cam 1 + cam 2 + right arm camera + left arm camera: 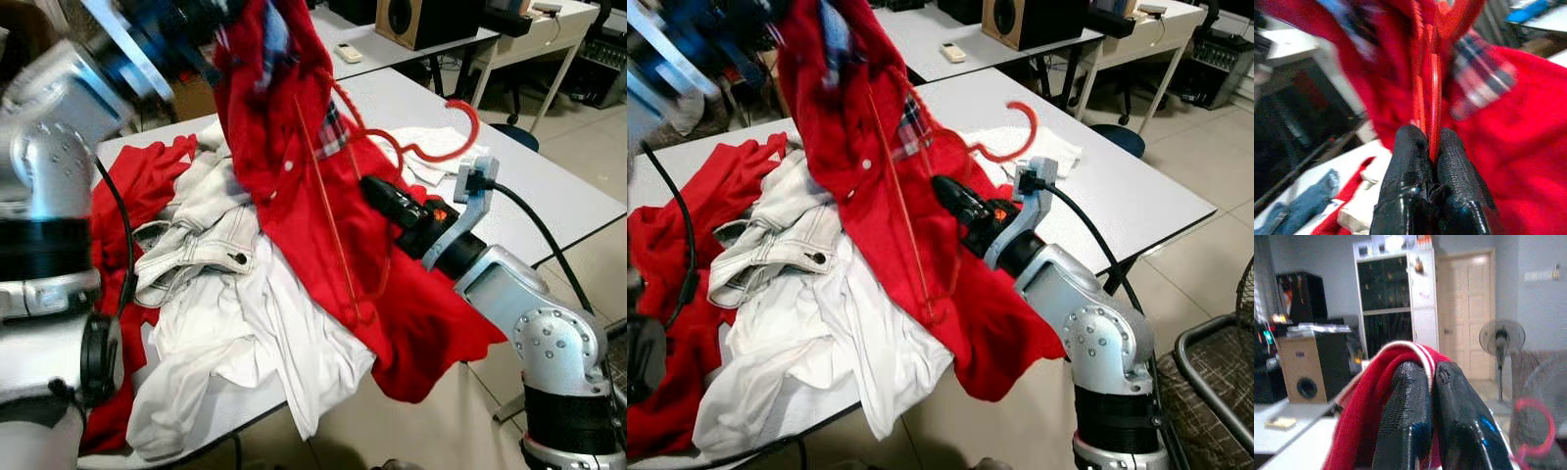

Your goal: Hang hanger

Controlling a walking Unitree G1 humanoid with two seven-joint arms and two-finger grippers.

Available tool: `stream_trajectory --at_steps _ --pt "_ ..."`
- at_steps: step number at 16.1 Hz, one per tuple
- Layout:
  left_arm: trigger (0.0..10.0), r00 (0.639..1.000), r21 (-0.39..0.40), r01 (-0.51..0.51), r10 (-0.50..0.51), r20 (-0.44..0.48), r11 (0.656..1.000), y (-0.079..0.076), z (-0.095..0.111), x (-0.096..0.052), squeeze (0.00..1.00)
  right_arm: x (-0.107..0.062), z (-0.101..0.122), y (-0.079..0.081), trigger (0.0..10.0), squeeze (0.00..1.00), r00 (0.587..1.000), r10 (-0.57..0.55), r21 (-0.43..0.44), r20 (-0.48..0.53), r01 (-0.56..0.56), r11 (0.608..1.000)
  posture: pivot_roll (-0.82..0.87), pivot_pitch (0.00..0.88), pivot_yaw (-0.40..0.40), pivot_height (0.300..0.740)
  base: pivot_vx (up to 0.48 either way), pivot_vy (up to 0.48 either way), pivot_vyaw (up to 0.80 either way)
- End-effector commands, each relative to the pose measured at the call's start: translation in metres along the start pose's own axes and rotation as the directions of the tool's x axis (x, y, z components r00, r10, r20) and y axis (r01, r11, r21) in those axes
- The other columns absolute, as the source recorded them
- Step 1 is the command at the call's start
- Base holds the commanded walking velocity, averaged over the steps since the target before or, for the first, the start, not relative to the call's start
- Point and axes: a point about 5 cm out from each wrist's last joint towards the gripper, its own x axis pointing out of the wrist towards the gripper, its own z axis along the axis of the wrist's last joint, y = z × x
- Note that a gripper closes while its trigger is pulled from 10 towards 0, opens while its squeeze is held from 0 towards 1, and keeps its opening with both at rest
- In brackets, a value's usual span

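where the right gripper [1431, 147] meets the cloth, its two fingers [1409, 161] pinch a thin bar of the red hanger [446, 137], whose hook curls up just above the table's far side. the left gripper [1432, 377] is raised high, blurred in the head views, with its fingers [1405, 401] closed together on a fold of the red shirt [294, 166]. the shirt hangs from that grip and drapes down behind the right gripper and past the table's near edge; a plaid lining shows inside its collar. the white table [549, 176] carries a heap of clothes: a pale jacket [201, 235], a white shirt [255, 343] spilling over the near edge, another red garment [137, 186] to the left, and a white cloth [431, 147] under the hanger's hook. behind stands a second table with a remote [349, 53] and a wooden speaker [416, 18]. tiled floor [588, 147] shows to the right; a cabinet [1393, 303], a door [1469, 308] and a fan [1501, 340] line the far wall.
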Motion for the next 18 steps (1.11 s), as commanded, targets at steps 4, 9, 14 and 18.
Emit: stream_trajectory --at_steps 4,9,14,18 --pt "0.0 0.999 0.031 -0.011 0.013 -0.043 0.999 -0.007 -0.011 0.010 0.00 0.000 -0.013 0.022 10.0 0.00 0.981 0.140 -0.078 -0.133 -0.151 0.985 -0.17 0.000 0.056 0.740 0.000 0.000 0.00" --pt "0.0 0.996 0.035 0.024 -0.021 -0.089 0.999 -0.012 -0.018 0.012 0.00 0.004 -0.001 0.004 10.0 0.00 0.999 -0.016 -0.167 -0.040 0.009 0.986 -0.17 0.000 0.053 0.740 0.000 0.000 0.00" --pt "10.0 0.944 0.096 -0.038 0.068 -0.323 0.995 -0.006 -0.057 0.006 0.24 0.007 0.013 0.000 10.0 0.00 0.997 -0.019 -0.146 0.069 0.029 0.989 -0.18 0.000 0.046 0.740 0.000 0.000 0.00" --pt "10.0 0.878 0.422 -0.085 0.268 -0.396 0.903 0.006 -0.082 -0.005 1.00 0.012 0.012 -0.002 10.0 0.00 0.994 -0.024 -0.064 0.104 0.030 0.998 -0.18 0.000 0.036 0.740 0.000 0.000 0.00"
